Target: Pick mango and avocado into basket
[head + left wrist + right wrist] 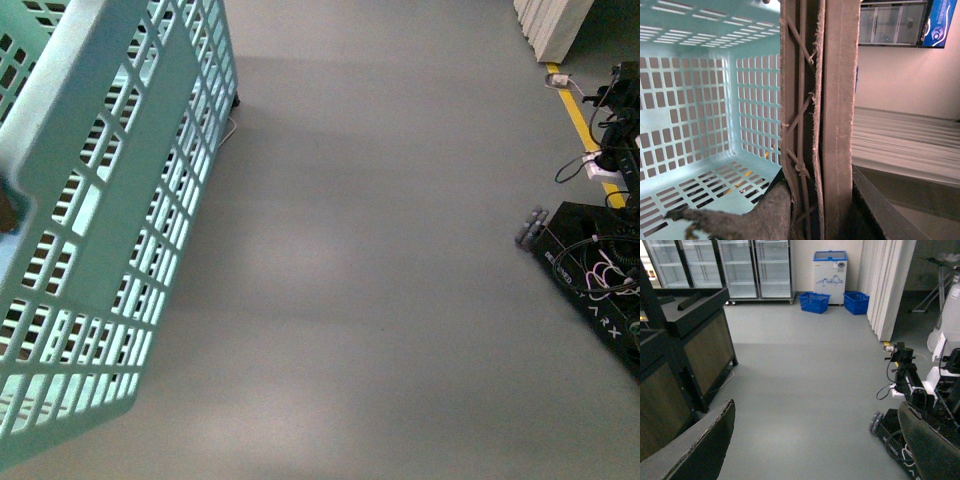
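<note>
The pale teal basket (100, 230) hangs tilted at the left of the front view, above the grey floor. In the left wrist view I look into its slotted inside (700, 125), and my left gripper (812, 215) is shut on its brown ribbed handles (815, 100), which run between the padded fingers (770, 215). My right gripper (815, 440) is open over bare floor, nothing between its fingers (700, 450). The mango and the avocado are out of view; no fruit shows inside the basket.
Another robot base with cables (600, 270) stands at the right by a yellow floor line (585, 120). A dark wooden stand (685, 340), glass-door fridges (740, 270), blue crates (815, 302) and a white curtain (890, 285) show in the right wrist view.
</note>
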